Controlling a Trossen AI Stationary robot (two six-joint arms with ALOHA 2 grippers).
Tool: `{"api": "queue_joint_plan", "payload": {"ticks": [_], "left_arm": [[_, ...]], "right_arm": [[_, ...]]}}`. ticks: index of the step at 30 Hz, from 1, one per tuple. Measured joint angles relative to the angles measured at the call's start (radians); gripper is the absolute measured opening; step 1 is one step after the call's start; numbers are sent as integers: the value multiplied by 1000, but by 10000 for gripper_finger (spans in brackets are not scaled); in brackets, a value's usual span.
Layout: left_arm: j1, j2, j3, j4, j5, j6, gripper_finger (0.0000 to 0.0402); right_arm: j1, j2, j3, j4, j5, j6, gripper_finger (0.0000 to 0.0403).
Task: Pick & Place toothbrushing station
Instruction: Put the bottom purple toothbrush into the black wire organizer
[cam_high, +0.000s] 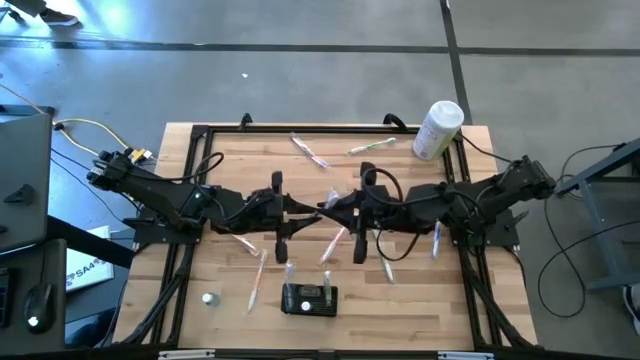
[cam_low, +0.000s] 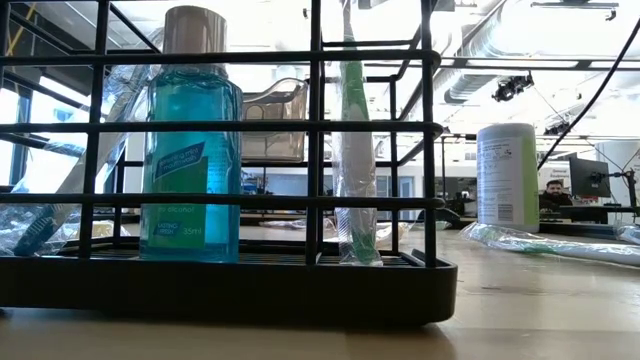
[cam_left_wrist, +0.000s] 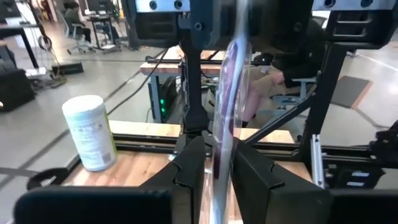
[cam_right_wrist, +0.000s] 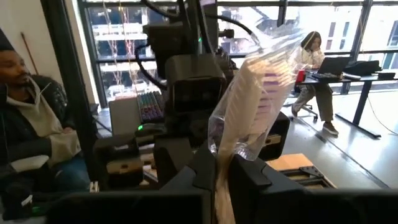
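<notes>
The toothbrushing station (cam_high: 308, 299) is a low black rack near the table's front edge. In the low view its black base (cam_low: 230, 290) carries a blue mouthwash bottle (cam_low: 190, 160) and a wrapped green toothbrush (cam_low: 355, 150), both upright. My left gripper (cam_high: 312, 208) and right gripper (cam_high: 336, 205) meet at mid-table. Only the right one is shut on one clear-wrapped toothbrush with purple print, seen in the left wrist view (cam_left_wrist: 229, 81) and the right wrist view (cam_right_wrist: 255, 106). My left gripper is letting go of the wrapped toothbrush between its two fingers, on the wrapper (cam_left_wrist: 219, 152). The pack runs on past the fingertips toward the other arm, clear of the table. My right gripper pinches the same pack between its two fingers at the crumpled clear wrapper (cam_right_wrist: 225, 155). The pack stands out beyond the fingertips toward the left arm, clear of the table.
Several wrapped toothbrushes lie loose on the wood around the arms, such as one (cam_high: 310, 150) and another (cam_high: 257, 280). A tall white cylindrical container (cam_high: 437, 130) stands at the far right corner. A small round cap (cam_high: 209, 298) lies front left. People sit beyond the table.
</notes>
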Motion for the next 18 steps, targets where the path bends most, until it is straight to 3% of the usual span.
{"api": "queue_joint_plan", "payload": {"ticks": [4,13,18], "left_arm": [[0,0,0,-4,4,-50,104],[0,0,0,-4,2,-169,230],[0,0,0,-23,6,-278,243]], "right_arm": [[22,-31,0,-46,12,-2,12],[136,-114,0,-175,115,9,12],[242,-142,0,-235,192,10,12]]}}
